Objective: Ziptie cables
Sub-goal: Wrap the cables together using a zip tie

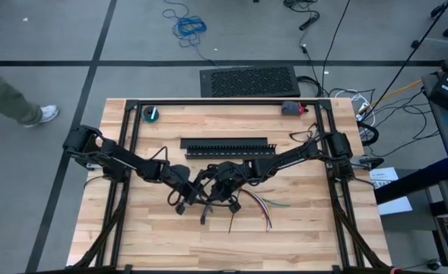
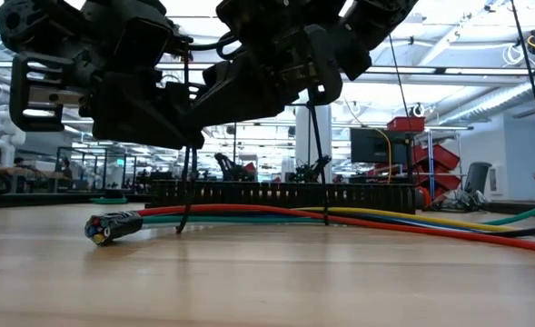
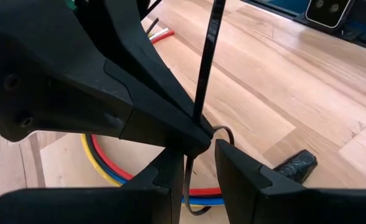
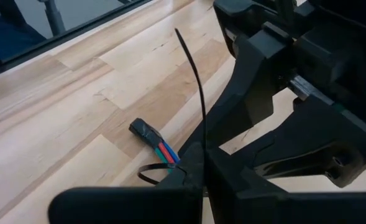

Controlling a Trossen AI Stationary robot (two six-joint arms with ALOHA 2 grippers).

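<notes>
The cables [image 1: 258, 202] lie on the table in front of the black slotted duct, with their black-taped end [image 2: 113, 225] toward the left. A thin dark ziptie [image 3: 206, 62] is looped around the wires near that end. Both grippers meet just above it. My right gripper [image 4: 201, 174] is shut on the ziptie. My left gripper [image 3: 195, 158] is open, and the ziptie's lower stretch [image 3: 189, 180] passes between its fingers. My right gripper pinches the ziptie's strip [image 3: 201, 118] between its two fingertips, just above the loop, coming down from above at a slant. The free tail [image 4: 195, 81] sticks out past the fingers, and the loop [image 4: 151, 174] lies around the wires on the table. My left gripper: I cannot tell whether its fingers touch the strip between them.
The black slotted duct [image 1: 224, 144] lies across the table behind the cables. A green roll [image 1: 151, 114] and a small red and grey object [image 1: 292, 108] sit by the far rail. The wires' loose ends [image 1: 269, 222] fan toward the near right. A person's legs show at the far left of the floor.
</notes>
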